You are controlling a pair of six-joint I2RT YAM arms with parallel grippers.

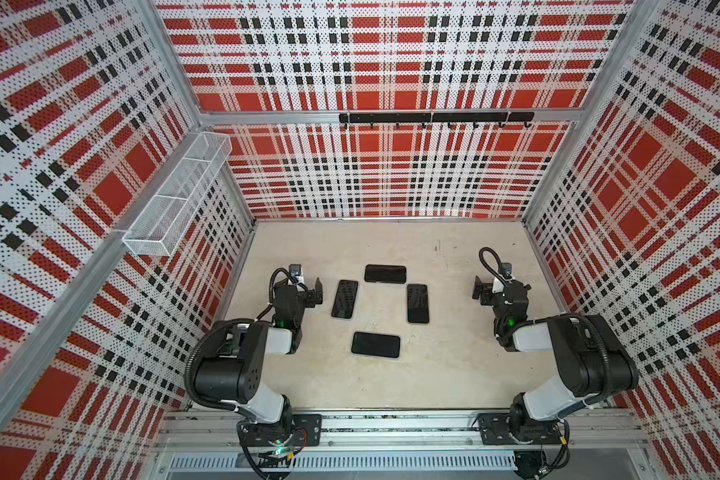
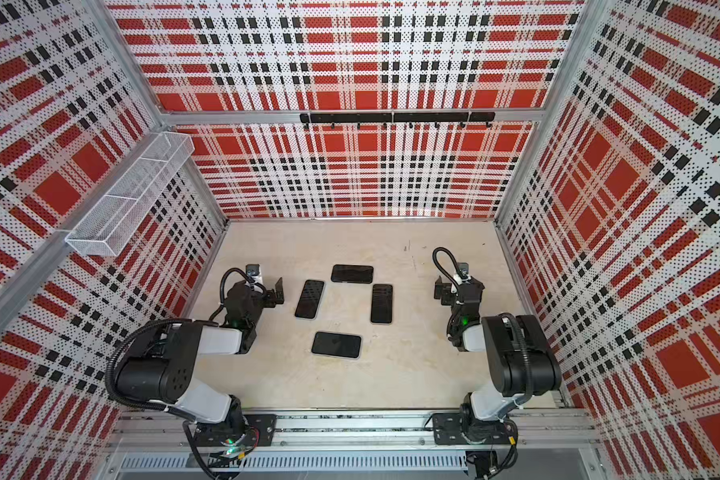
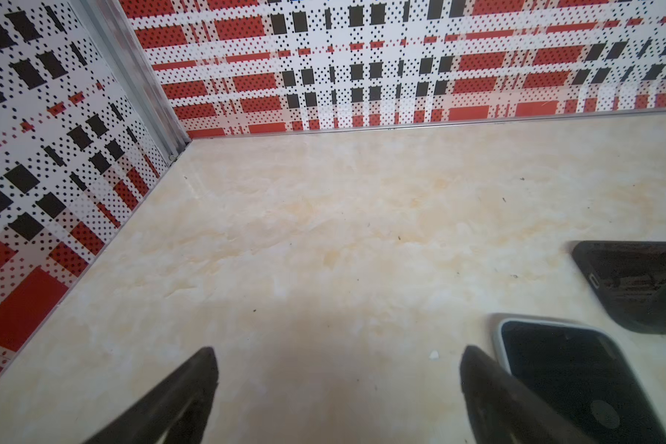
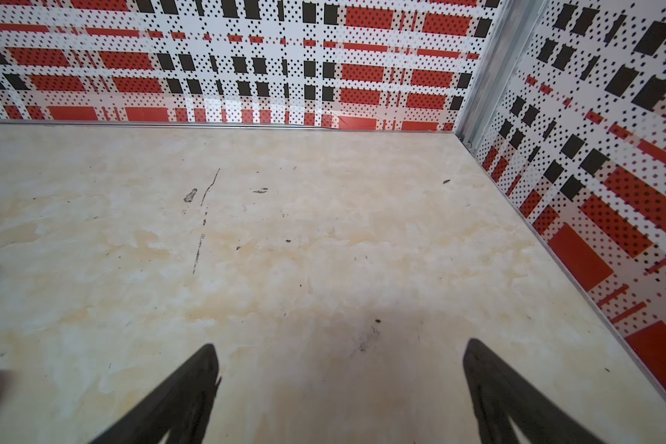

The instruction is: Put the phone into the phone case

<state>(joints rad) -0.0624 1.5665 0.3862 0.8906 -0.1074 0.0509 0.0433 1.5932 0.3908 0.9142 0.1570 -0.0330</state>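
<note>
Overall, four dark flat slabs lay in a loose ring on the beige table (image 1: 391,386), between the two arms. On the left of the ring, a phone (image 1: 345,299) with a silvery rim lay flat, its length running toward the back wall at a slight tilt. At the far side of the ring, a black phone case (image 1: 385,273) lay crosswise. In the left wrist view the phone case (image 3: 631,284) showed a slot cut in its end wall and appeared to lie hollow side up. Phone and phone case were near each other but apart. The right slab (image 1: 417,303) and the near slab (image 1: 376,344) could not be told as phone or case.

The left gripper (image 3: 337,355) sat just left of the phone, fingers spread wide with nothing between them. One fingertip (image 3: 481,376) overlapped the phone's corner in the wrist view; it was not touching the phone. The right gripper (image 4: 339,350) stood well right of the ring, fingers likewise spread over bare table.

A wire basket (image 1: 175,195) hung on the left wall and a hook rail (image 1: 435,117) on the back wall.
</note>
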